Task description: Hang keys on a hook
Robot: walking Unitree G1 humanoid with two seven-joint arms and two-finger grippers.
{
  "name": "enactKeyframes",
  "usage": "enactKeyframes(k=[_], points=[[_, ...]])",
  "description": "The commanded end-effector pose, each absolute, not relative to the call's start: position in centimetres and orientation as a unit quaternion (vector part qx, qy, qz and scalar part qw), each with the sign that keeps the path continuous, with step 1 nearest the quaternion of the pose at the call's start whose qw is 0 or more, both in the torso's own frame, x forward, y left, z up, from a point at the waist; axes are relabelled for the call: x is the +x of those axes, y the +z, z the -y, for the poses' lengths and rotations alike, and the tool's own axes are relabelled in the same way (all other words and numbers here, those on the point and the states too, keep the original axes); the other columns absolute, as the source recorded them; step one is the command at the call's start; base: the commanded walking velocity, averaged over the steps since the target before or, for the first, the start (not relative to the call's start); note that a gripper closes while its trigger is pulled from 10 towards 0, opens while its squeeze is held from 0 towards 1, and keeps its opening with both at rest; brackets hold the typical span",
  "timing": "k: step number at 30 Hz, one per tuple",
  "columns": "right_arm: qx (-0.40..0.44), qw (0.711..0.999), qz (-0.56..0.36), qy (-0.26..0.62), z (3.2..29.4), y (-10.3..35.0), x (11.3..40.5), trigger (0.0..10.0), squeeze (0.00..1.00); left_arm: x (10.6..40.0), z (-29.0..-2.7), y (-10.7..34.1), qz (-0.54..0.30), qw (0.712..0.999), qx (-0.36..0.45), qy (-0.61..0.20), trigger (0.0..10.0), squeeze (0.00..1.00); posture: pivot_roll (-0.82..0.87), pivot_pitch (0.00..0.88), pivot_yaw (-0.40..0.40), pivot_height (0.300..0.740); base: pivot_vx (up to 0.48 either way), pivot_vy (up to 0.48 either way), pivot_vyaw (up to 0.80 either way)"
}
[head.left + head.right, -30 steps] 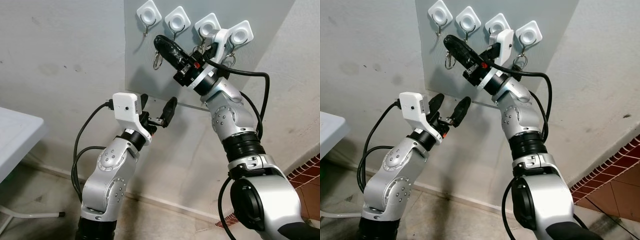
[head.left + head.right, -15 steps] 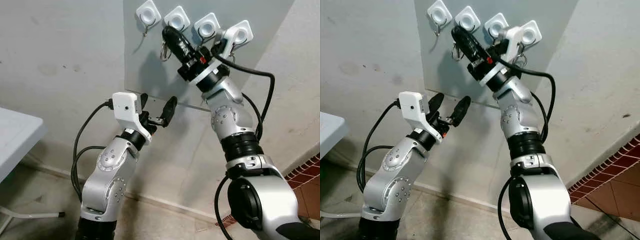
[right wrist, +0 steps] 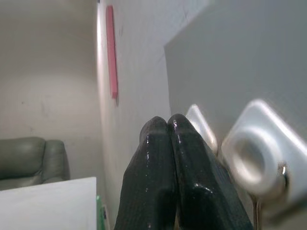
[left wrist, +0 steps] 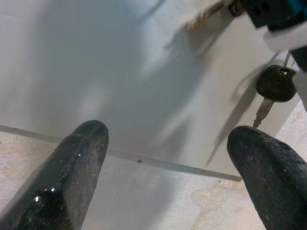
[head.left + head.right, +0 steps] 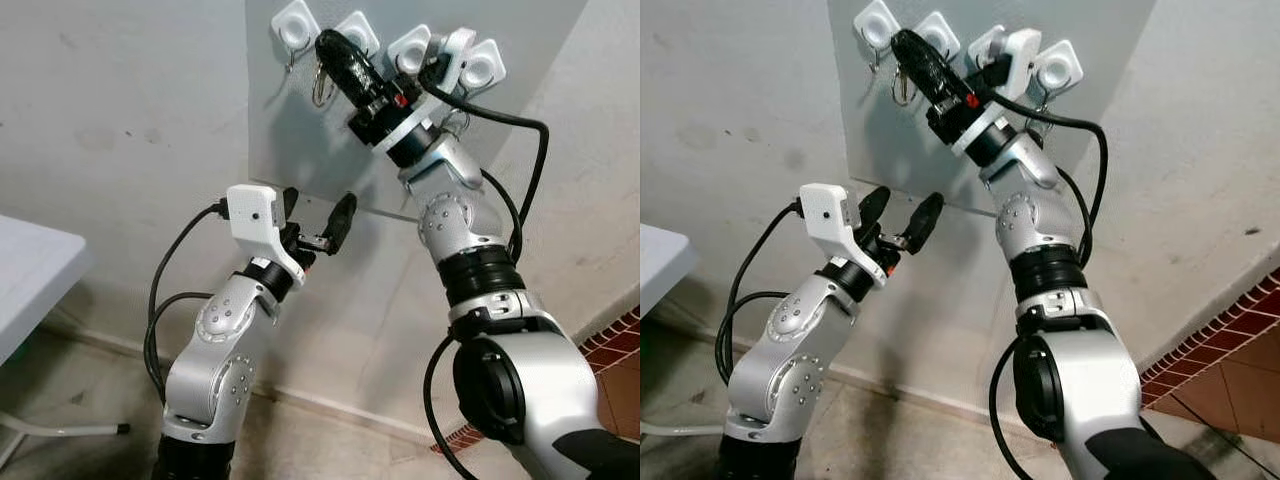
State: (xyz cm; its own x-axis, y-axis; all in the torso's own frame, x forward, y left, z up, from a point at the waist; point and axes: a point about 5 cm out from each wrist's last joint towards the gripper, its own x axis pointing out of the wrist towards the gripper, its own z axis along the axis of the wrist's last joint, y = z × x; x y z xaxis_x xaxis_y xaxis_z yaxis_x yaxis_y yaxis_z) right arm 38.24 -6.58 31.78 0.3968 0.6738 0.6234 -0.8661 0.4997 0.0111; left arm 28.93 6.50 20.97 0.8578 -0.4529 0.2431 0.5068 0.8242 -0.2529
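Four white hooks are fixed along the top of a grey wall panel (image 5: 290, 140): the first hook (image 5: 297, 25), a second hook (image 5: 358, 28), a third hook (image 5: 411, 48) and a fourth hook (image 5: 484, 65). My right gripper (image 5: 326, 45) is raised to them, shut on a key whose metal ring (image 5: 319, 88) dangles under its fingertips between the first and second hooks. A black key (image 4: 275, 83) hangs under the fourth hook. Lower down, my left gripper (image 5: 320, 222) stands open before the panel's bottom edge, holding nothing.
A white table (image 5: 30, 270) stands at the left. Red floor tiles (image 5: 620, 340) show at the lower right. The right wrist view looks along the wall past a hook (image 3: 254, 160) to a green sofa (image 3: 29, 163) and a red strip (image 3: 111, 52).
My right gripper has risen a little with the key, still near the first and second hooks. The left arm has stayed put.
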Motion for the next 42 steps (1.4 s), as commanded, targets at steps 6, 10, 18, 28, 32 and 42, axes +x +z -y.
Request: enactKeyframes(k=[6,10,18,28,32,42], points=[[0.175,0.823,0.312,0.441,8.4,33.2,38.6,10.0,0.0,28.6,-6.0,21.8,0.099,0.947,-0.157,-0.264,10.0,0.0,0.02,0.074,-0.113,0.714,0.0,0.0,0.0],[0.171,0.827,0.309,0.437,9.0,32.6,38.5,10.0,0.0,28.6,-6.0,21.7,0.098,0.947,-0.157,-0.263,10.0,0.0,0.02,0.081,-0.109,0.714,0.0,0.0,0.0],[0.169,0.842,0.303,0.412,10.4,31.6,38.7,10.0,0.0,28.6,-6.1,21.8,0.096,0.947,-0.157,-0.265,10.0,0.0,0.02,0.091,-0.097,0.714,0.0,0.0,0.0],[0.166,0.86,0.283,0.391,11.9,30.1,38.6,10.0,0.0,28.5,-6.1,21.7,0.093,0.946,-0.156,-0.267,10.0,0.0,0.01,0.1,-0.089,0.714,0.0,0.0,0.0],[0.169,0.865,0.289,0.373,12.4,29.8,38.4,10.0,0.0,28.5,-6.1,21.8,0.092,0.946,-0.157,-0.269,10.0,0.0,0.01,0.103,-0.087,0.714,0.0,0.0,0.0],[0.166,0.87,0.292,0.362,12.7,29.7,38.0,10.0,0.0,28.5,-6.1,21.7,0.09,0.946,-0.156,-0.27,10.0,0.0,0.01,0.104,-0.086,0.714,0.0,0.0,0.0]])
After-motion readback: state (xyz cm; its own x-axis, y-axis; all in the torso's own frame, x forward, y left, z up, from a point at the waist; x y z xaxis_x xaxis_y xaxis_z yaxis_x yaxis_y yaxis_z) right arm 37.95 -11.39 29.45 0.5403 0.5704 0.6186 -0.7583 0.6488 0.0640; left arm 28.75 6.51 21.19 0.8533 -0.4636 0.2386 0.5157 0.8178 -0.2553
